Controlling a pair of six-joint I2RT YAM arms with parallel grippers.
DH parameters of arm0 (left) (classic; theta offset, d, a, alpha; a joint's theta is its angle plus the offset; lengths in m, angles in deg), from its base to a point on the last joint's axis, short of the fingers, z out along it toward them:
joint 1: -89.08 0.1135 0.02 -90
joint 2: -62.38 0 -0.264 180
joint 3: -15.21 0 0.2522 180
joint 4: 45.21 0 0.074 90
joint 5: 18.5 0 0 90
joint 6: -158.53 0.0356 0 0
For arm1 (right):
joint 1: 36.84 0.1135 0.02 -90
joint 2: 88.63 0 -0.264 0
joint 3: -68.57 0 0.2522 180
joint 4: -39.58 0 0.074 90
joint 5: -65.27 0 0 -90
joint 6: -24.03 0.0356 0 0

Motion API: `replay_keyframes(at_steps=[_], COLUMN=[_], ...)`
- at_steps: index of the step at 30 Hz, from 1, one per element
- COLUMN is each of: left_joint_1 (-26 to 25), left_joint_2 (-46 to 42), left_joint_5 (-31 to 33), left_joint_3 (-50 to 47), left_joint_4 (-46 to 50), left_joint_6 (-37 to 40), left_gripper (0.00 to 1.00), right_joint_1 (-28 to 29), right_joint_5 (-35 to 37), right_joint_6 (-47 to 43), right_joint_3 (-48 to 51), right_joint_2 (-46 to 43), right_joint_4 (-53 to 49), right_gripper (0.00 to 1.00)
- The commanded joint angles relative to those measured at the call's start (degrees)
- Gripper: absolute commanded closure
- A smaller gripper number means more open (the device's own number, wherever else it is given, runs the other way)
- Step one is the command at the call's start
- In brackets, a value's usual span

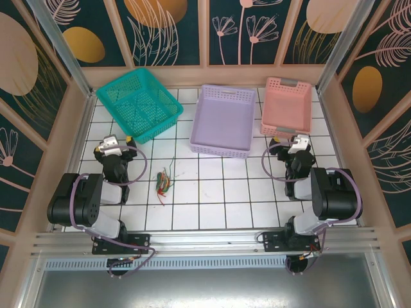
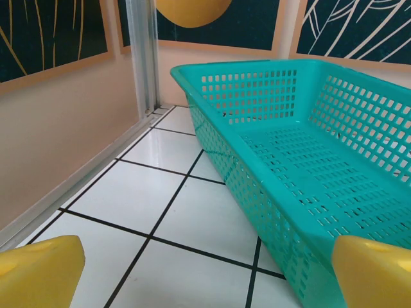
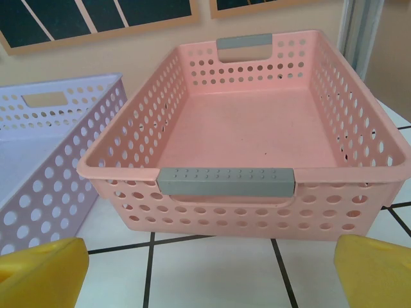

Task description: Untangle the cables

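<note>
A small tangle of thin red, green and orange cables [image 1: 163, 181] lies on the white tiled table [image 1: 218, 205], left of its middle, between the two arms and touching neither. The left gripper [image 1: 113, 143] sits to the left of the tangle, jaws wide apart and empty, facing the teal perforated plastic basket [image 2: 308, 167] at far left. The right gripper [image 1: 293, 137], jaws likewise spread and empty, faces the pink perforated plastic basket [image 3: 250, 128] at far right, with a lilac perforated basket [image 3: 45, 147] just to its left.
</note>
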Motion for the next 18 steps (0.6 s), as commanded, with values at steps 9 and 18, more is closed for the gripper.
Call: replay_keyframes(at_steps=[9,18], left_joint_1=[0.23,0.22], left_joint_2=[-0.66,-0.63], left_joint_5=[-0.42,-0.43], left_joint_3=[0.16,0.27], left_joint_4=[-1.26,-1.06], left_joint_6=[-0.48,-0.49], left_gripper=[0.01,0.01], right_joint_1=[-0.31,-0.31], right_joint_5=[-1.03,-1.08], right_joint_6=[-0.96,-0.97], right_joint_3=[-1.02,-1.02], right_joint_2=[0.33,0.30], right_joint_4=[0.69,0.71], right_gripper=[0.01,0.01])
